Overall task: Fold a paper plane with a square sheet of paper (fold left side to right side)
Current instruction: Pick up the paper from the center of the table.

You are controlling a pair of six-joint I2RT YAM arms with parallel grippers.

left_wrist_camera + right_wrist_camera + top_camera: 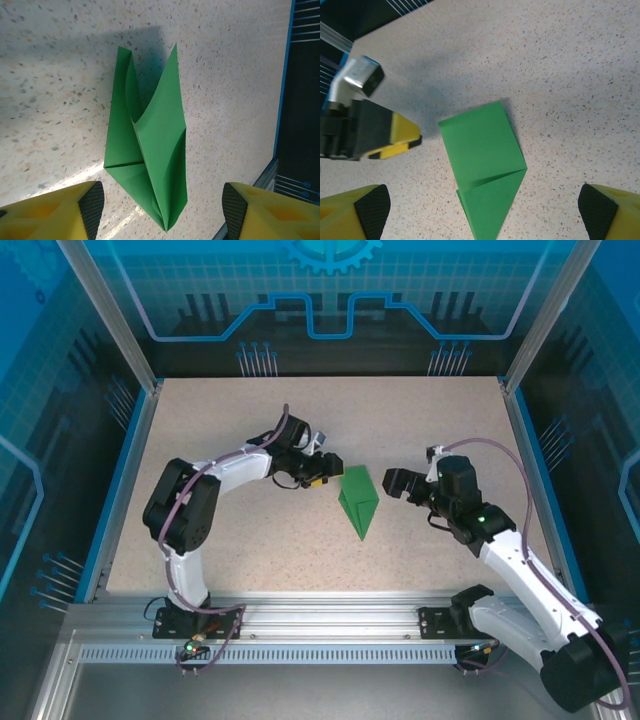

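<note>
Folded green paper [358, 502] lay mid tabletop [250, 560], tip toward arm bases, edges free, bare surface around. Left tool [328, 476] gaped beside it, right tool [390, 483] gaped wide opposite; neither touched it.

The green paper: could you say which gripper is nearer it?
Left, narrowly: the left gripper nearly touches the green paper at its left edge; the right gripper stands farther off its right edge.

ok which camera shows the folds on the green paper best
The left wrist view: the green paper sits central and close, with its raised flaps and creases plain. The right wrist view shows a flatter kite shape, its lower tip cut off. The top view shows it small.
</note>
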